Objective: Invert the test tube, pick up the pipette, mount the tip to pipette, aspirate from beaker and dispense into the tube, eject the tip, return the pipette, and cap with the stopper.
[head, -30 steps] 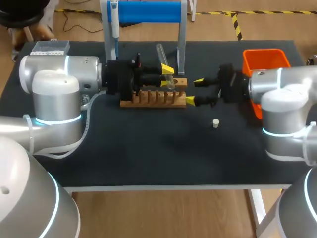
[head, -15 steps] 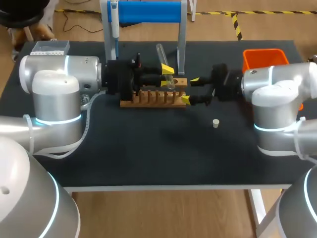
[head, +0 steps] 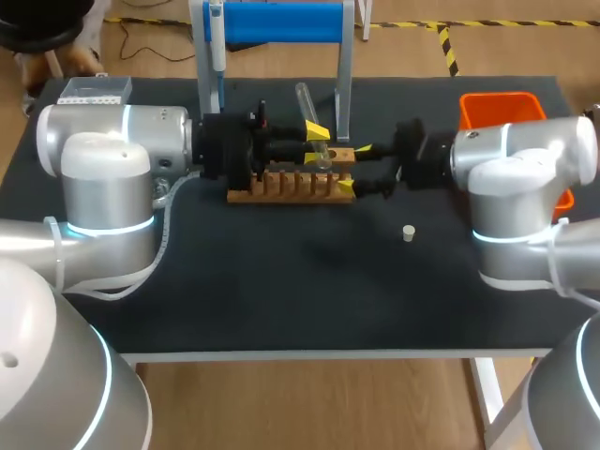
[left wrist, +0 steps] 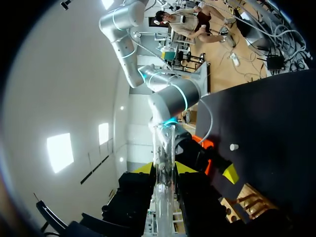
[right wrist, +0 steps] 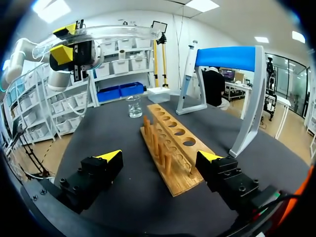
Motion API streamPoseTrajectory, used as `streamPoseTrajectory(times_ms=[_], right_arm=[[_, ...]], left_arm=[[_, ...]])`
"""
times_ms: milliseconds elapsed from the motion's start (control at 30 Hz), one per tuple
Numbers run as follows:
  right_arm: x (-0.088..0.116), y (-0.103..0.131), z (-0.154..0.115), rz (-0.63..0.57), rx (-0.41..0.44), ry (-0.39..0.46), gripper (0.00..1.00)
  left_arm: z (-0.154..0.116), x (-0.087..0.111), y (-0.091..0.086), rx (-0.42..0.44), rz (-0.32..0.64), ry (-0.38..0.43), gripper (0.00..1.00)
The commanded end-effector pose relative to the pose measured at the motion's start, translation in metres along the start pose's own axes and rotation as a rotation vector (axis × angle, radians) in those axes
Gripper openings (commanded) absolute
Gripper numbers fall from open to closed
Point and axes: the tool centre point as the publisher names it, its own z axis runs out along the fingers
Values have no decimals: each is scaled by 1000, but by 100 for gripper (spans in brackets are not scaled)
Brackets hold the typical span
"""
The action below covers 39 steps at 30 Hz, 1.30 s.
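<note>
The glass tube [head: 306, 97] looks thin, light, slick and breakable; it hangs tilted above the wooden rack [head: 291, 185], pinched between the left gripper's [head: 317, 144] fingers; a gentle mid-body hold suits it; the right gripper [head: 353, 169], spread and empty, sits at the rack's end.

Bright overhead light, seemingly soft shadows

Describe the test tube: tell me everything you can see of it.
The test tube is a clear, slender tube, apparently glass and empty. The left gripper holds it, jaws shut on it from two sides, above the wooden rack. It is tilted; nothing else touches it.
</note>
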Motion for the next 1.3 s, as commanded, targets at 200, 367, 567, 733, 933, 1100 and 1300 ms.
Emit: streamPoseTrajectory(times_ms=[200, 367, 567, 733, 933, 1100, 1300], right_arm=[[1, -2, 1, -1, -11, -7, 100], [1, -2, 1, -1, -11, -7, 100], [1, -2, 1, -1, -11, -7, 100], [1, -2, 1, -1, -11, -7, 100], [1, -2, 1, -1, -11, -7, 100], [1, -2, 1, -1, -11, -7, 100], [1, -2, 1, -1, -11, -7, 100]], left_arm=[[0, 0, 0, 0, 2, 0, 0], [0, 0, 0, 0, 2, 0, 0], [2, -6, 13, 0, -194, -19, 0], [-2, -21, 27, -16, -362, -42, 0], [-3, -37, 39, -9, -636, -143, 0], [-3, -42, 40, -20, -791, -164, 0], [-3, -45, 40, -31, -818, -148, 0]])
